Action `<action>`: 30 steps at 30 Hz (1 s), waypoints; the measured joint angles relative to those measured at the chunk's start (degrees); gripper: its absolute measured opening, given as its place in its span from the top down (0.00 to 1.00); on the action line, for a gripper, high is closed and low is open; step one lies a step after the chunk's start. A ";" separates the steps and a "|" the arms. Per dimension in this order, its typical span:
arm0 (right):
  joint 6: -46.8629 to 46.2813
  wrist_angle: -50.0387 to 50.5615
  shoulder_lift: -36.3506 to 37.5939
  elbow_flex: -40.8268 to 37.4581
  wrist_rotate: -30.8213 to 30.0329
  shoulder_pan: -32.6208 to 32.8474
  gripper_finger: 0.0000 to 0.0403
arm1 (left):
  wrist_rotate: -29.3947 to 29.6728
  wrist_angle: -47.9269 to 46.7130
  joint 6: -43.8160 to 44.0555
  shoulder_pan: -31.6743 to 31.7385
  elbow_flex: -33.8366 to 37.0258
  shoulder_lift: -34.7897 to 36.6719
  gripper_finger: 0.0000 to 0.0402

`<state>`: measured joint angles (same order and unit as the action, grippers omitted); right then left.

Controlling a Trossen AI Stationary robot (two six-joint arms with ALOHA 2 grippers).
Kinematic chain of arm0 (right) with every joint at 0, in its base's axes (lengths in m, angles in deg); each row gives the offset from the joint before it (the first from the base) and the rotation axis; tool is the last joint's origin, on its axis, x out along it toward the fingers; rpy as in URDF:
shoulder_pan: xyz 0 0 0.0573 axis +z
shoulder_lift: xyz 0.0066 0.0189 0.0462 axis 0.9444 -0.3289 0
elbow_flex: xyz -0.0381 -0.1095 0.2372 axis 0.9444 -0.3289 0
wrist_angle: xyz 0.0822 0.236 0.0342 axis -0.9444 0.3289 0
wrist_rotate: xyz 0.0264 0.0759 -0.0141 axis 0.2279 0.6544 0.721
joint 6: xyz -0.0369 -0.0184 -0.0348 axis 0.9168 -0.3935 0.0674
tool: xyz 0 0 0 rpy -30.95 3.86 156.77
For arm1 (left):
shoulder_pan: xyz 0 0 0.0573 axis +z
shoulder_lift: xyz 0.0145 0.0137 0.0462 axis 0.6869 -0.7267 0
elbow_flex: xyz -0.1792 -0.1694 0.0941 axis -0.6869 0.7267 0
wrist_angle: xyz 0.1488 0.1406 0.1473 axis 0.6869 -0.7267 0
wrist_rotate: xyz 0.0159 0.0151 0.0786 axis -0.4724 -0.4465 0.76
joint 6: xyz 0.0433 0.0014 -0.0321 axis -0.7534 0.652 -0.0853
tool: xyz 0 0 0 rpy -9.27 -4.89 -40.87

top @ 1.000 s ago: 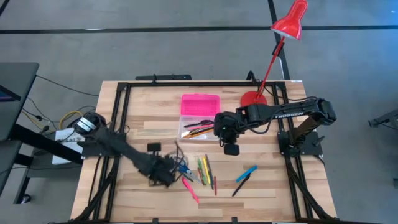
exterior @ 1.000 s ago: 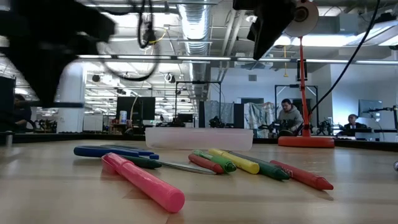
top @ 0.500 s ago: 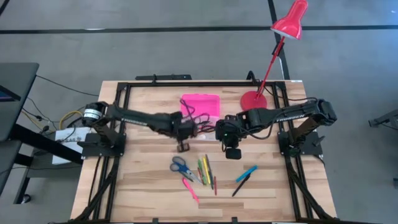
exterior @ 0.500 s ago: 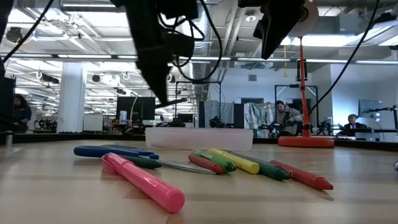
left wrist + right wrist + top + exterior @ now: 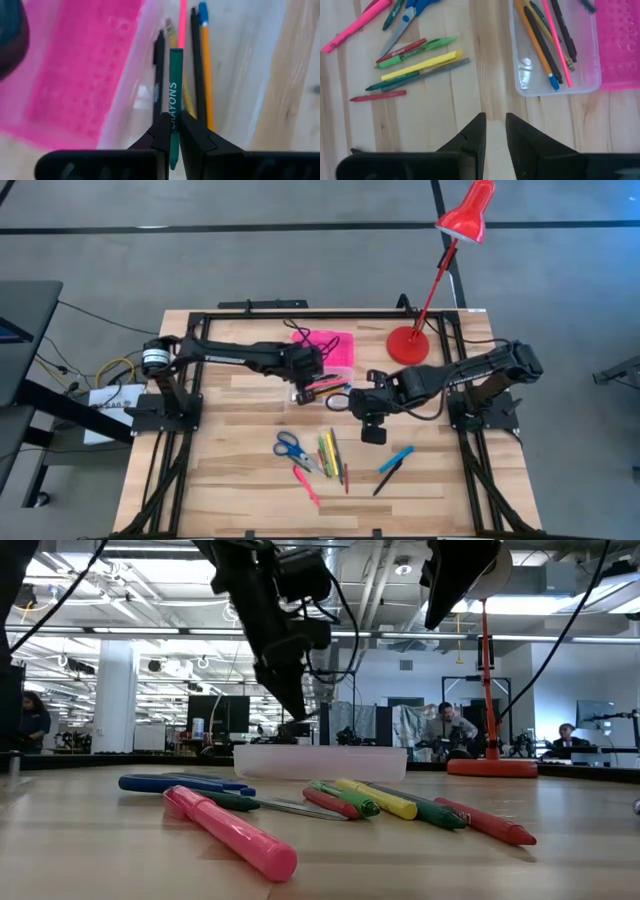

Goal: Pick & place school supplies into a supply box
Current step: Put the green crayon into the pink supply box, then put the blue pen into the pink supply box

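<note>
My left gripper (image 5: 171, 131) pinches a dark green crayon (image 5: 174, 100) directly above the clear plastic supply box with its pink lid (image 5: 70, 75), crayon lengthwise with the pens there. My right gripper (image 5: 493, 131), slightly parted and empty, hovers beside the box.

Open-plan lab or workshop; exposed ceiling ducts (image 5: 310, 580), strip lights, seated people (image 5: 447, 730) at workstations, grey concrete floor (image 5: 250, 270)

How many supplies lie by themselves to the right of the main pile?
2: a blue marker and a black pen right beside it, nearer the front edge. None seem hidden.
</note>
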<state>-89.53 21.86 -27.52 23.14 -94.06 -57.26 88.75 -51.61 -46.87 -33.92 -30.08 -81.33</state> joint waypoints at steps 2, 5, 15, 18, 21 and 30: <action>-0.89 0.01 -0.01 0.00 -0.55 0.49 0.83 | 0.12 -0.80 -0.41 0.03 0.04 -1.14 0.96; -2.17 0.31 -0.03 -0.02 -1.21 1.21 0.83 | 0.30 -0.84 -0.59 0.01 0.04 -2.72 0.95; -5.78 1.33 -0.02 -0.04 -2.57 2.68 0.83 | 1.41 -0.32 -0.48 0.48 0.06 -2.74 0.73; -6.22 1.63 -0.03 -0.04 -2.71 2.98 0.83 | 0.26 -1.15 -0.46 0.55 0.06 -2.74 0.68; -6.20 3.22 -0.03 -0.04 -2.71 3.80 0.83 | -2.57 -3.38 -0.35 0.44 -0.89 -2.46 0.65; -6.54 9.19 3.50 -7.28 0.71 12.23 0.83 | -4.23 -12.90 -1.03 -4.53 -7.20 3.41 0.65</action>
<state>-96.07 31.05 -24.03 15.86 -93.34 -45.03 84.52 -64.51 -47.89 -38.45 -37.28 -77.93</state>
